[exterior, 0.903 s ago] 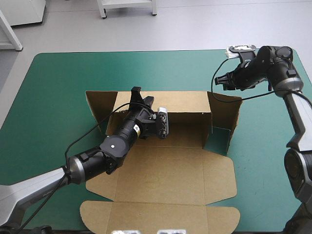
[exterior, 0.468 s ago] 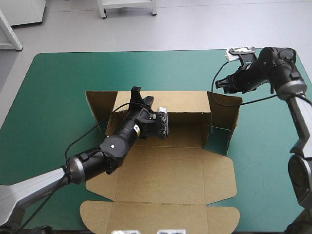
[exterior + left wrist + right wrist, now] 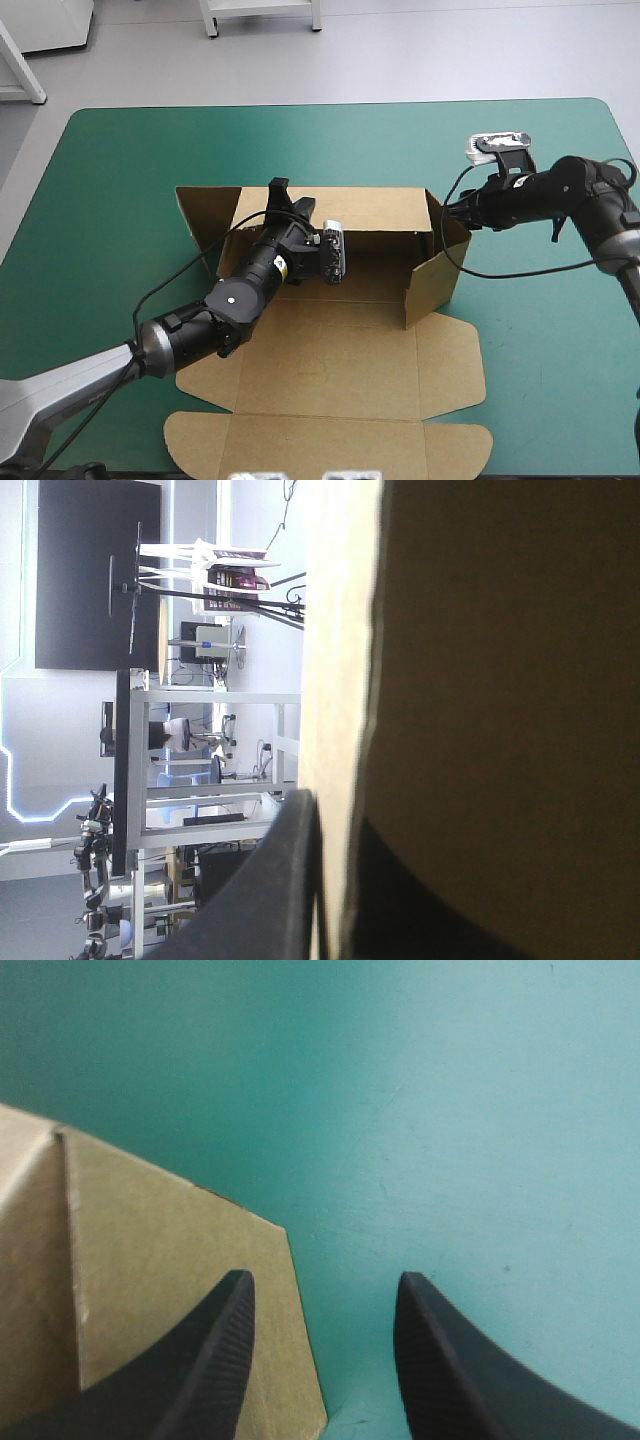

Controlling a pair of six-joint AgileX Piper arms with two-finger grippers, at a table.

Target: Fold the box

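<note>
The teal-green bench (image 3: 120, 180) carries the brown box (image 3: 350, 370) at its middle, half formed. Its base and lid lie flat, the back wall (image 3: 370, 210) stands upright, and the right side wall (image 3: 432, 275) leans inward. Nothing lies inside it. The left jaws pinch the back wall's top edge. The right jaws are spread, with the side wall's outer edge between them. Raising the walls seems the step in hand; next, that side wall likely needs pushing square and tucking.

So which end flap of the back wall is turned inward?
The right flap, beside the right gripper: it is swung in toward the box's floor, while the left flap splays outward.
</note>
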